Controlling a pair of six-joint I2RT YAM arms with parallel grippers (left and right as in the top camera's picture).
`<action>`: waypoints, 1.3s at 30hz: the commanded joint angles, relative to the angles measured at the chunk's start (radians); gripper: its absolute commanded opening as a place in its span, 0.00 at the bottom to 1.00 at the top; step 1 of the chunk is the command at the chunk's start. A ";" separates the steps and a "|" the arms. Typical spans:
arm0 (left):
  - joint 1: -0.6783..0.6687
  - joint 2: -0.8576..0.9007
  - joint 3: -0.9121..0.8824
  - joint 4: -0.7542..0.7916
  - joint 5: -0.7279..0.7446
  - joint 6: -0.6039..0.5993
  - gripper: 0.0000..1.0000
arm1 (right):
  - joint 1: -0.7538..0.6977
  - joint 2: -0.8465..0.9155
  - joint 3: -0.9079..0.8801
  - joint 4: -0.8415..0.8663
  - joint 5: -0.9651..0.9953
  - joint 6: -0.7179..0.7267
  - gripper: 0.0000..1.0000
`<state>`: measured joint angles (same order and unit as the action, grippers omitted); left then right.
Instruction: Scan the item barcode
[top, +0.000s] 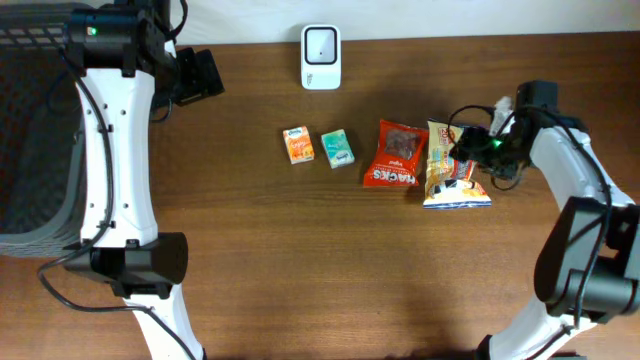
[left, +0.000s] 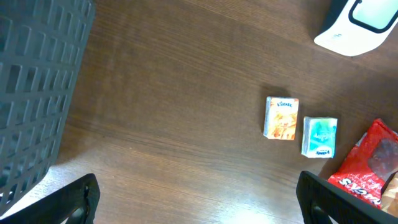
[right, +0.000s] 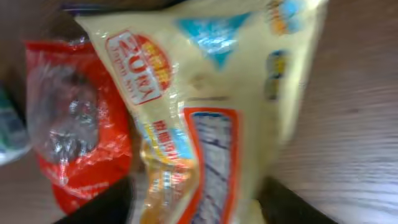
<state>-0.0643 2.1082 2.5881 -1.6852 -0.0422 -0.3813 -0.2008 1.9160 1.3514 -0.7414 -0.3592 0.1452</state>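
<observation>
A yellow snack bag (top: 452, 186) lies at the table's right side, partly over a red snack bag (top: 394, 156). My right gripper (top: 465, 152) is down on the yellow bag's upper part. In the right wrist view the yellow bag (right: 211, 93) fills the space between the two dark fingers (right: 109, 205), pinched narrower there, so my right gripper (right: 196, 208) is closing on it. No barcode shows on the blurred bag. The white scanner (top: 321, 56) stands at the back middle. My left gripper (left: 199, 205) hangs open over bare wood at the back left (top: 195, 75).
A small orange box (top: 298, 145) and a teal box (top: 337, 148) lie left of the red bag. A dark mesh basket (top: 30, 150) stands at the table's left edge. The left wrist view shows the scanner (left: 364, 25), both boxes and the basket (left: 31, 93).
</observation>
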 joint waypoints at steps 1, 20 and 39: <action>0.002 -0.026 0.006 0.000 -0.010 0.009 0.99 | 0.016 0.047 0.006 -0.009 0.029 -0.030 0.35; 0.002 -0.026 0.006 0.000 -0.010 0.009 0.99 | 0.222 0.011 0.194 -0.085 0.188 0.155 0.16; 0.002 -0.026 0.006 0.000 -0.010 0.009 0.99 | 0.369 0.187 0.589 -0.402 0.172 0.152 0.35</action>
<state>-0.0643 2.1075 2.5881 -1.6844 -0.0422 -0.3817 0.2512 2.1426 1.7935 -0.9947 -0.2646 0.3553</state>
